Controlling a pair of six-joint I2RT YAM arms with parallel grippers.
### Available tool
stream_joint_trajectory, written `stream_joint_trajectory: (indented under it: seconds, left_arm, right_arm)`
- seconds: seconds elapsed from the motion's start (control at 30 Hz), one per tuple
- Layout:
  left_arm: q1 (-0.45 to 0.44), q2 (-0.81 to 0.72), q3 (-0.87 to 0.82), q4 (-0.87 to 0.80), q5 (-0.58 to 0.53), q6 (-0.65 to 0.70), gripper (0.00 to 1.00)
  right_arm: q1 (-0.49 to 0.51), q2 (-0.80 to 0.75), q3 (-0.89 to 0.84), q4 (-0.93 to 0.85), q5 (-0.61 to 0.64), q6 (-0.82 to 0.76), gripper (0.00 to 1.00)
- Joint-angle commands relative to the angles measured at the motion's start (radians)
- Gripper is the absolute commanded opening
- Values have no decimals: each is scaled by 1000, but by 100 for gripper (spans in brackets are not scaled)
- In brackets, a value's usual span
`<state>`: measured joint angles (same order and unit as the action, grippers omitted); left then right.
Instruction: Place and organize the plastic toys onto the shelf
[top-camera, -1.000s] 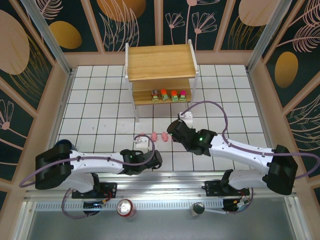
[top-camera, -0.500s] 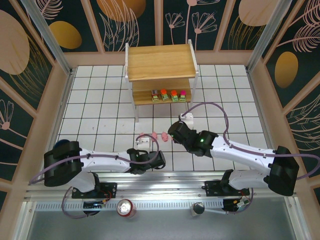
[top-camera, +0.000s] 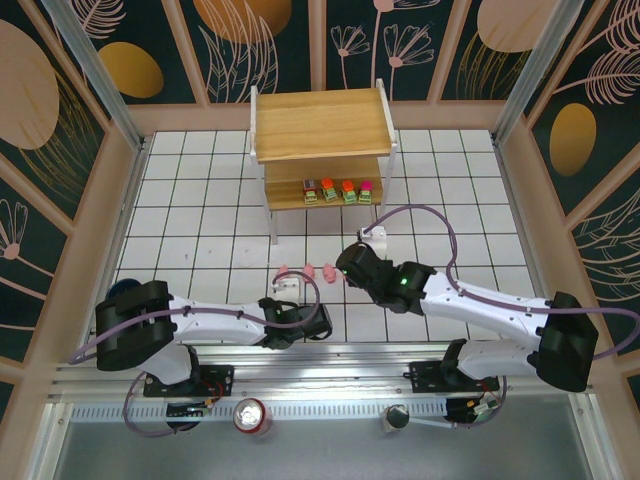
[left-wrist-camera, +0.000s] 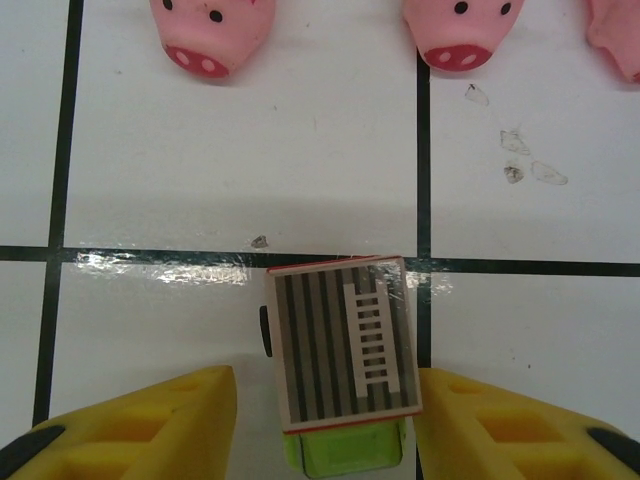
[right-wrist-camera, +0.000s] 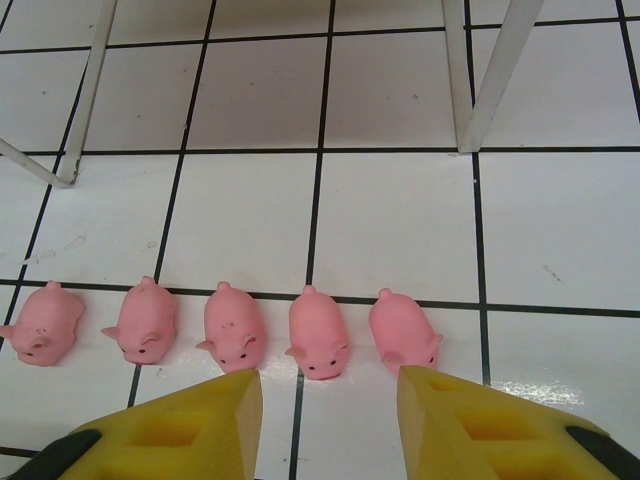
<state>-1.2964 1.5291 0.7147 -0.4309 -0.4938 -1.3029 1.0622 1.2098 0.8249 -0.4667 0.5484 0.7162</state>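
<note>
A blocky toy (left-wrist-camera: 342, 345) with a grey striped top and a green base stands on the tiles between the yellow fingers of my left gripper (left-wrist-camera: 322, 380). The right finger (left-wrist-camera: 470, 420) is at its side and the left finger (left-wrist-camera: 170, 420) is a small gap away, so the gripper is open. Several pink pigs (right-wrist-camera: 318, 335) lie in a row, snouts toward my right gripper (right-wrist-camera: 328, 378). It is open just short of them, with nothing between its fingers. The shelf (top-camera: 320, 125) stands at the back. A row of blocky toys (top-camera: 338, 190) sits on its lower board.
Thin white shelf legs (right-wrist-camera: 480, 75) stand beyond the pigs. A red soda can (top-camera: 252, 416) sits on the rail in front of the arm bases, with a small metal cap (top-camera: 397, 418) to its right. Wooden walls ring the tiled floor (top-camera: 200, 190).
My left gripper has come down a little and its fingers have narrowed around the grey-topped toy. The right arm has barely moved.
</note>
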Motion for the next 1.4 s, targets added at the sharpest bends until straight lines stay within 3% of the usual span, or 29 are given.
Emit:
stream_joint_trajectory:
  seconds: [0.0,0.23,0.57,0.73,1.0,1.37]
  left_arm:
    - [-7,7,14,-16,-2,-17,49]
    - [-7,29,24,-17,-9,-15,43]
    - [-7,46,28,-12,-12,-8,41]
    - [-7,51,27,-8,-6,-2,31]
    - [-7,52,33,-22,-12,12,25]
    - [-7,-1,176,-179,-124,73,26]
  right_arm:
    - [3,-28,-18,13,7,10,41]
    - [2,-34,-21,10,6,11,41]
    - [1,-41,-24,9,8,12,41]
    - [1,-43,-23,6,10,13,41]
    - [1,-47,-22,4,13,12,41]
    - [-15,-73,-17,-5,36,3,41]
